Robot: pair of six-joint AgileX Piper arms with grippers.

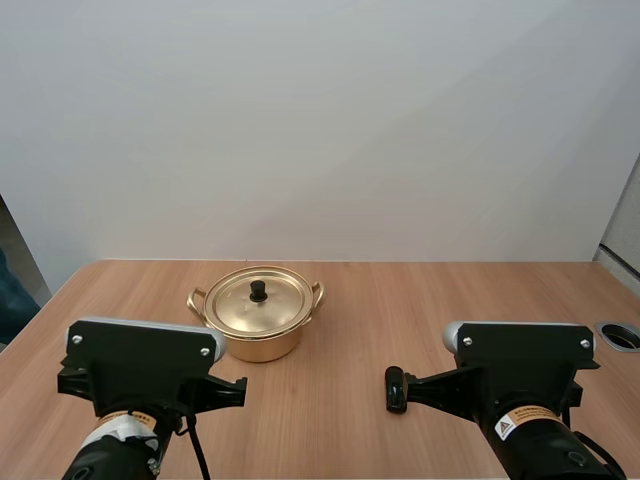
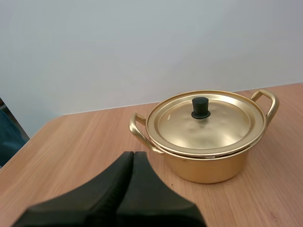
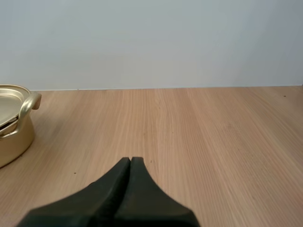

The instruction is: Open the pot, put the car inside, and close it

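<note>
A gold pot (image 1: 258,335) with two loop handles stands on the wooden table (image 1: 420,300), left of the middle. Its lid (image 1: 245,305) lies shut on it, with a black knob (image 1: 258,290) on top. In the left wrist view the pot (image 2: 208,168), the lid (image 2: 222,127) and the knob (image 2: 200,108) are a short way ahead of my left gripper (image 2: 133,155), which is shut on nothing. My right gripper (image 3: 130,161) is also shut on nothing, low over bare table, and the pot's handle (image 3: 29,101) is far off to its side.
A round grey grommet hole (image 1: 620,335) sits in the table near its right edge. Something blue (image 1: 12,300) stands past the table's left edge. Both arms' housings (image 1: 140,355) (image 1: 520,355) are at the near edge.
</note>
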